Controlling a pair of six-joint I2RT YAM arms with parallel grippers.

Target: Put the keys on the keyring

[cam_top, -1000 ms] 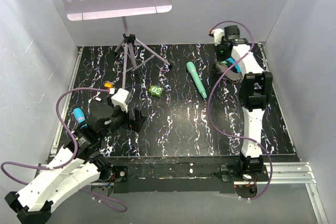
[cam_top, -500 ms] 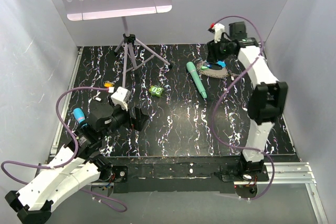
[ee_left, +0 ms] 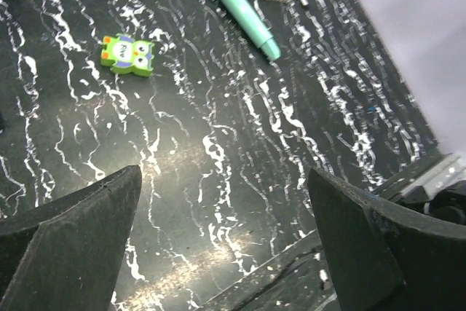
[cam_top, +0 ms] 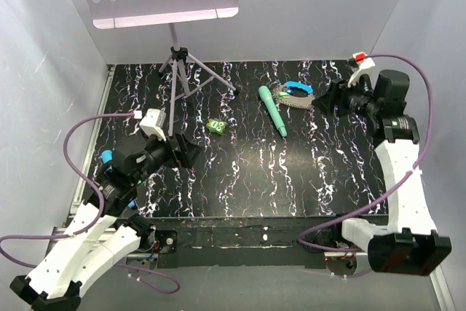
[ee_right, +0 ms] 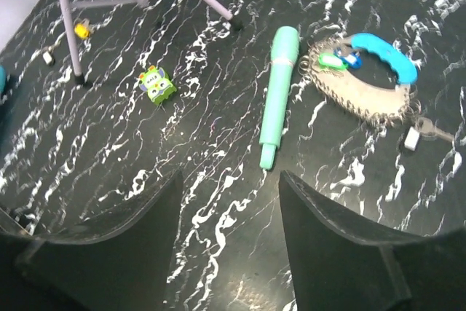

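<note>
The keyring (ee_right: pixel 364 89), a grey beaded chain with a blue curved clasp (ee_right: pixel 386 56), lies on the black table at the back right (cam_top: pixel 295 97). A light green key (ee_right: pixel 331 60) rests at the chain beside the clasp. A yellow-orange key (ee_right: pixel 84 30) lies far left by the stand's leg. My right gripper (ee_right: pixel 229 253) hovers open and empty, just right of the keyring (cam_top: pixel 325 101). My left gripper (ee_left: pixel 222 245) is wide open over the table's near left (cam_top: pixel 193 154), holding nothing.
A long teal pen-like stick (cam_top: pixel 272 111) lies just left of the keyring. A square green owl toy (cam_top: pixel 215 127) sits mid-table. A tripod music stand (cam_top: pixel 178 71) occupies the back left. A small silver key with a white tag (ee_right: pixel 419 135) lies beside the chain.
My right gripper opened, let go of the keyring and drew back to the right. The keyring now lies nearer the pen. My left gripper rose slightly.
</note>
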